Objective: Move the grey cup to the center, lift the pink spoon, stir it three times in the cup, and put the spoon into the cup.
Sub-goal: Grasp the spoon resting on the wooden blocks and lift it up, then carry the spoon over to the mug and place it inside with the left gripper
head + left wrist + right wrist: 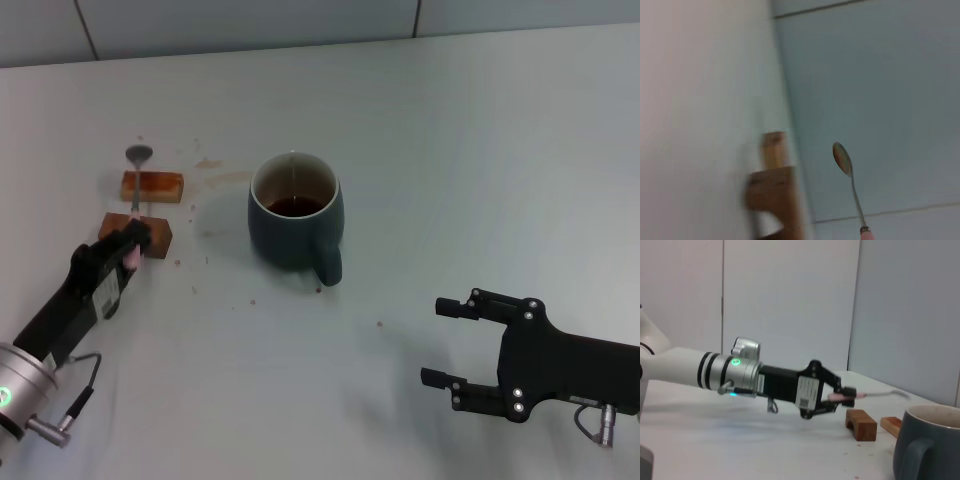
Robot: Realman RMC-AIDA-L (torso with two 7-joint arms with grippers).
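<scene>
— Spoon status? Where's the pink spoon (136, 190)?
— Left hand (137, 243) pinches its pink handle above the brown blocks (152, 186), left of the grey cup (296, 220).
— Handling?
— Probably light, stiff, slim, slippery; grip mid-handle. Right hand (446, 341) waits spread wide.

Head view overhead, looking down; right wrist low, side-on; both share grey cup (296, 212).

Two brown blocks (150, 210) are crowding my left end effector (135, 243) at the frame's left; the grey cup (296, 216) is blocking centre, while bare desk (480, 160) is lying open rightward.
</scene>
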